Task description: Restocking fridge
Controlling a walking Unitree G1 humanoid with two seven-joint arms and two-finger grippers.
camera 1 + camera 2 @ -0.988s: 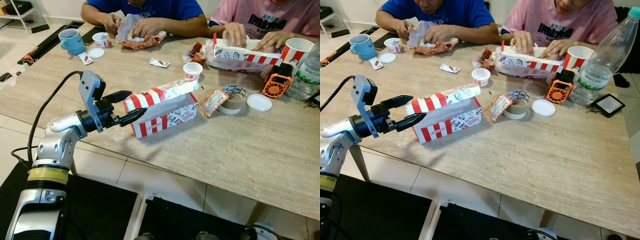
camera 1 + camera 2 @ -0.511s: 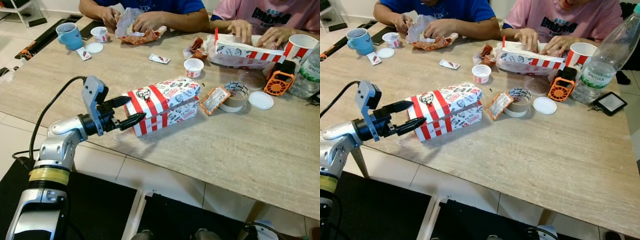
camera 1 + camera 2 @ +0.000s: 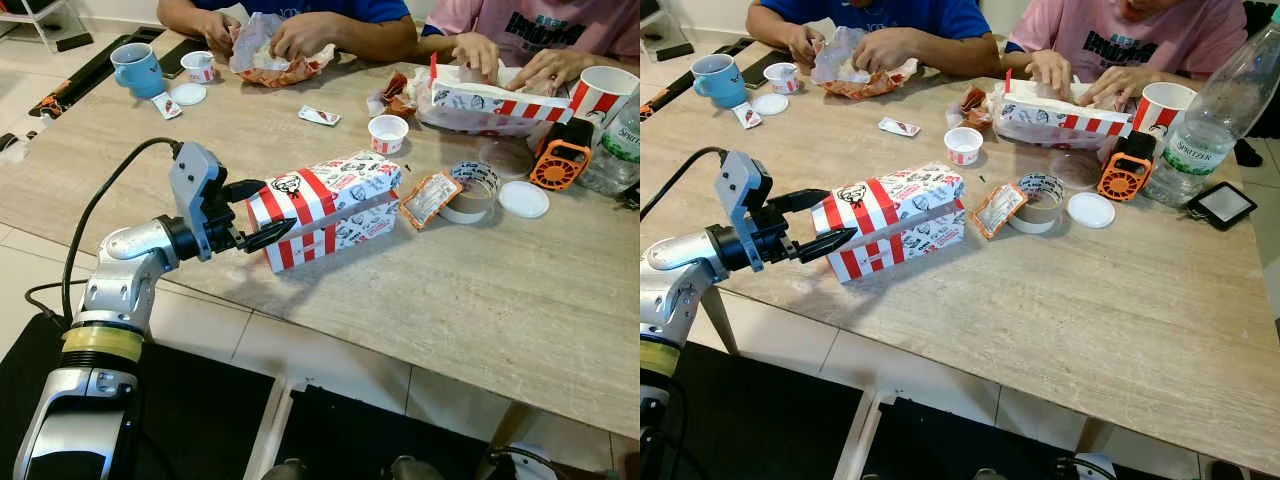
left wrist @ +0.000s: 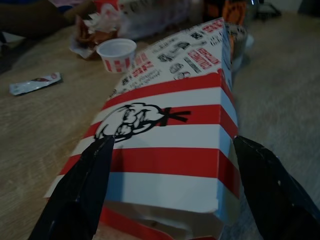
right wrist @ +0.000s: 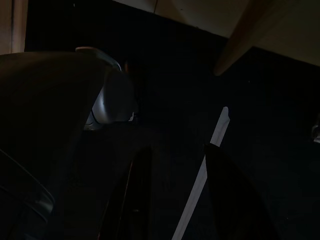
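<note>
While my left pincer (image 3: 262, 213) gapes astride one striped box's (image 3: 325, 208) end near the desk's (image 3: 480, 300) front edge, its wrist camera reveals the printed face; two people's hands work at the far edge.

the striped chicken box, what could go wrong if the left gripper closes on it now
The left gripper is open, its fingers straddling the near end of the striped box.

1. The box is thin cardboard with its lid slightly ajar, so a squeeze may crush the end.
2. Gripped at one end only, the long box could droop or tip and spill.
3. A push could slide it into the sauce packet and tape roll just beyond.
</note>
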